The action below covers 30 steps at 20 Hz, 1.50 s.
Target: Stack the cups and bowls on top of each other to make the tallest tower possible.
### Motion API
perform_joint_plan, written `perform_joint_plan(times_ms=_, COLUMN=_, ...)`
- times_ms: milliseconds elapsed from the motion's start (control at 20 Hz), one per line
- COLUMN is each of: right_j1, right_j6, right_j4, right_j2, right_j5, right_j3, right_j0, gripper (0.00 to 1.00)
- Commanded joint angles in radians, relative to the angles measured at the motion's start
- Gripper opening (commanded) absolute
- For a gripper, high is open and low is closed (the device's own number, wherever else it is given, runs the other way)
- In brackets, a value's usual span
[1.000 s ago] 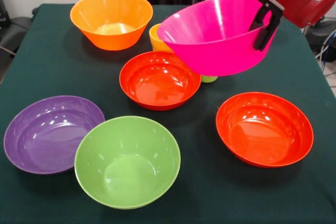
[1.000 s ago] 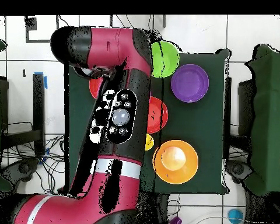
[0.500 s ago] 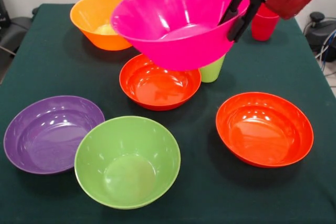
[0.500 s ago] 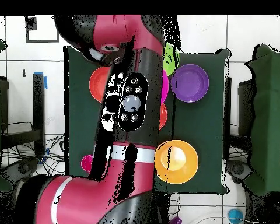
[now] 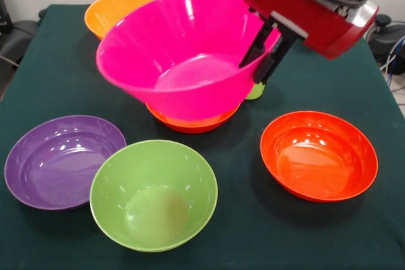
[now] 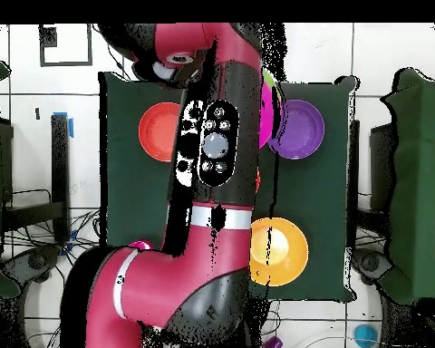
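magenta bowl hung tilted in the air, its rim pinched by the gripper, above the red-orange bowl and near the lime-green bowl. a thin one-sided hold risked the bowl slipping or swinging into the green cup behind.

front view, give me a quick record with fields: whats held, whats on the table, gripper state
held: magenta bowl, tilted, lifted above a red-orange bowl
gripper: gripper shut on the magenta bowl's rim
on table: lime-green bowl, purple bowl, second red-orange bowl, orange bowl
partly hidden: lime green cup behind the magenta bowl
stacked: nothing yet
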State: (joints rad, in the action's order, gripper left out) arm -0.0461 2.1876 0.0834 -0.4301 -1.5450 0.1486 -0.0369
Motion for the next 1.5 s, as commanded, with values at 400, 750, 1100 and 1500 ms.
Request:
perform_joint_plan(times_ms=400, right_j1=0.113, right_j6=-0.346, right_j4=0.153, right_j2=-0.182, right_j5=-0.024, right_j3=-0.176, right_j0=-0.068, gripper=0.0)
perform_joint_plan(times_ms=750, right_j1=0.13, right_j6=-0.34, right_j4=0.267, right_j2=-0.279, right_j5=-0.008, right_j3=-0.168, right_j0=-0.081, gripper=0.0)
perform_joint_plan(times_ms=1100, right_j1=0.138, right_j6=-0.355, right_j4=0.364, right_j2=-0.365, right_j5=0.004, right_j3=-0.166, right_j0=-0.098, gripper=0.0)
perform_joint_plan(times_ms=1500, right_j1=0.171, right_j6=-0.378, right_j4=0.519, right_j2=-0.514, right_j5=0.041, right_j3=-0.186, right_j0=-0.133, gripper=0.0)
